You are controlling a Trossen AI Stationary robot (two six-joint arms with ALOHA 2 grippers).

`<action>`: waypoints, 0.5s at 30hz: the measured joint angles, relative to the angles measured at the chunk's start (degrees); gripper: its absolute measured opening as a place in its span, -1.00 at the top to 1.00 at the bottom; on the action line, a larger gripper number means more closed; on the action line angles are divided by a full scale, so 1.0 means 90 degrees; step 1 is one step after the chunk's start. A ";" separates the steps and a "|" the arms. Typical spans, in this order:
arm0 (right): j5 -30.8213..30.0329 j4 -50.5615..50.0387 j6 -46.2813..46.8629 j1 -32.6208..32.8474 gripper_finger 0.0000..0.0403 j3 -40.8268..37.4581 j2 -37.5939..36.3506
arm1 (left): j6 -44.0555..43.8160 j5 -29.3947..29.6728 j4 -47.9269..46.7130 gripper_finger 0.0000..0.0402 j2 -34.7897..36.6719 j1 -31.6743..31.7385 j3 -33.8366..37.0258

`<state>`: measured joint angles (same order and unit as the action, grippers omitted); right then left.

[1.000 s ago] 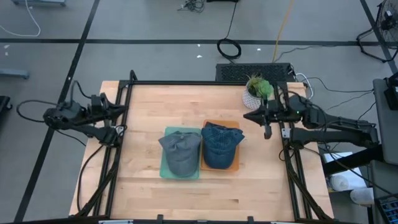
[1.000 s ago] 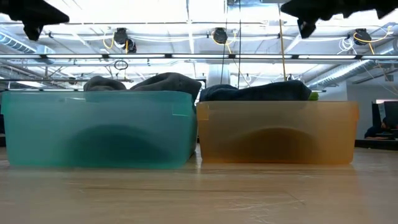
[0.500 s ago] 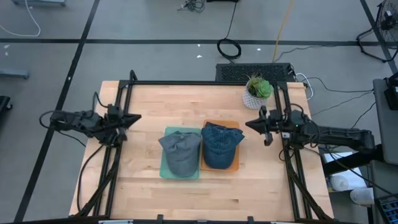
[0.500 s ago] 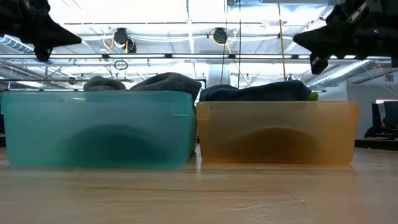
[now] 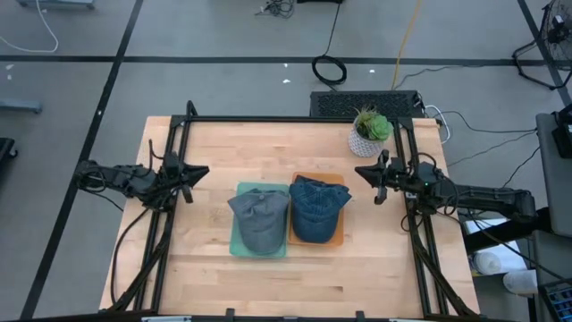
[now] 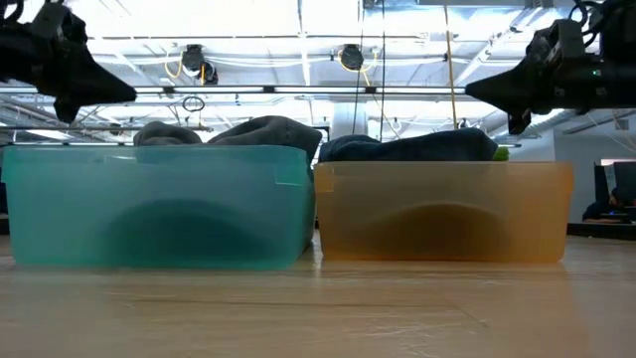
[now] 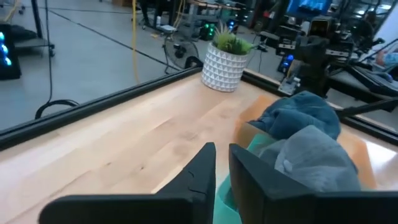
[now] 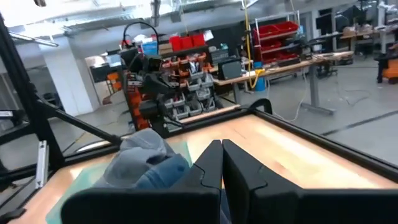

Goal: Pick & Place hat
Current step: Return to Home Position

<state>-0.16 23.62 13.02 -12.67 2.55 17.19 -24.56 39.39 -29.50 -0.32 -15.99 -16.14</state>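
Your left pincer [image 5: 204,170] hangs above the left edge of the worktop [image 5: 268,286], its tips pressed almost together and holding nothing. The right pincer [image 5: 359,170] mirrors it above the right edge, closed and empty too. Both point inward at the bins from well apart, which fits arms parked clear once the sorting is done.

The gray cap [image 5: 260,217] is heaped in the blue bin [image 5: 237,243] and the blue cap [image 5: 317,207] lies in the orange bin [image 5: 339,237]. The two bins touch side by side in the middle of the worktop. In the low view both caps bulge above the rims, so I judge they are dropped in loosely, not pressed down.

You have bare wood all around the bins, widest to their left and right. The tight spots are the black frame rails [image 5: 179,143] along the left and right edges and the potted plant [image 5: 368,130] at a corner on the right edge, just beside the right arm.
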 joint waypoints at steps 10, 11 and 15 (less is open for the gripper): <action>-0.0411 -0.0036 0.0119 -0.0002 1.00 -0.0051 0.0005 | 0.0024 0.0075 0.0356 0.93 0.0000 0.0000 0.0443; -0.0487 -0.0039 0.0098 0.0000 1.00 -0.0051 0.0007 | 0.0088 0.0076 0.0457 0.95 0.0002 0.0000 0.0494; -0.0483 -0.0034 0.0117 0.0000 1.00 -0.0057 0.0007 | 0.0318 0.0069 0.0774 0.97 0.0000 0.0000 0.0707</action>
<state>-4.51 23.31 14.07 -12.67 2.04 17.26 -21.69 40.01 -22.53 -0.32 -15.99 -9.79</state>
